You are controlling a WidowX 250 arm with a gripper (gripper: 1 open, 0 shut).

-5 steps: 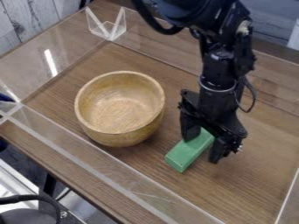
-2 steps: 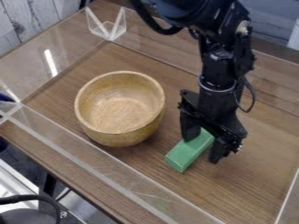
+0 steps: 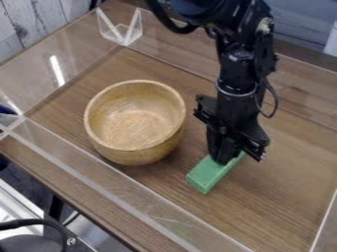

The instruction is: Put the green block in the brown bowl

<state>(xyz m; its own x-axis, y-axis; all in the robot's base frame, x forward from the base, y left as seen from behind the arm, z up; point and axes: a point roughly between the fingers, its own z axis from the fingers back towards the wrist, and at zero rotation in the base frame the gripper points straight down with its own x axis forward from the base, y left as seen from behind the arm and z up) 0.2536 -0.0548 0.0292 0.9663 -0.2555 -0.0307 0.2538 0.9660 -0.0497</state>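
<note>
Since the earlier frames we see the black fingers, then standing wide on either side of the block's far end, now drawn in narrow against it. Our gripper (image 3: 230,151) points straight down and is clenched on the far end of the green block (image 3: 211,174), which lies flat on the wooden table (image 3: 118,202) with its near end angled toward the front edge. The block is just to the right of the brown bowl (image 3: 134,119), near it but not touching. That bowl sits upright on the table, its hollow holding nothing. Well behind the bowl, at the table's back edge, we make out a small clear plastic stand (image 3: 121,28). Clear walls (image 3: 59,148) fence the table, the front one running close before the bowl.
</note>
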